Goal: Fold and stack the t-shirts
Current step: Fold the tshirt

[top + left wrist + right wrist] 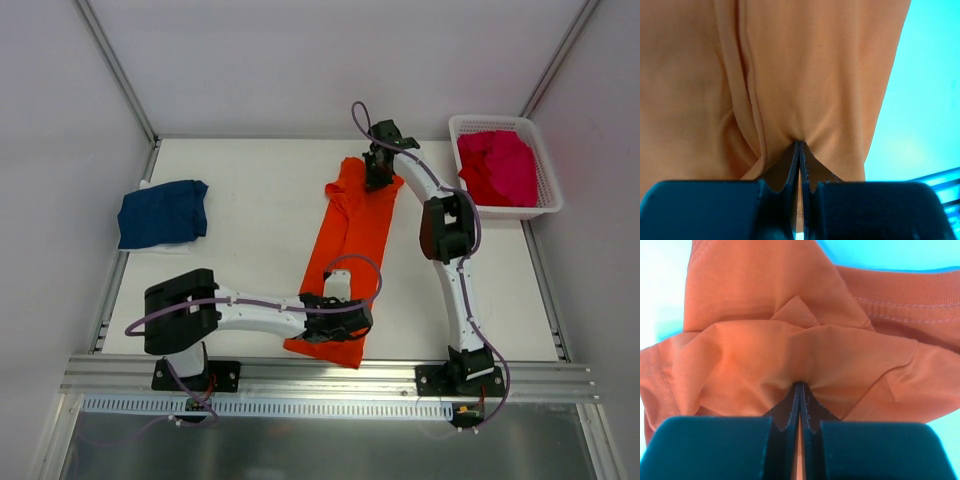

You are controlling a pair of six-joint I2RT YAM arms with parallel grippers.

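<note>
At the left gripper (799,146): jaws pressed together on a pinch of the orange shirt (352,235), at its near hem end.
At the right gripper (799,387): jaws closed on a bunched fold at the far collar end.
Between the grips: shirt lies on the table (250,250) as a narrow strip, its long axis running gripper to gripper.
Likely next: carry one end along that axis onto the other.
Beyond: navy shirt (162,213) well left; pink shirts (497,165) in basket (548,200), right.

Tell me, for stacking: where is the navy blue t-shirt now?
In the top view the navy blue t-shirt lies folded at the left edge of the table, well apart from the orange t-shirt.
</note>
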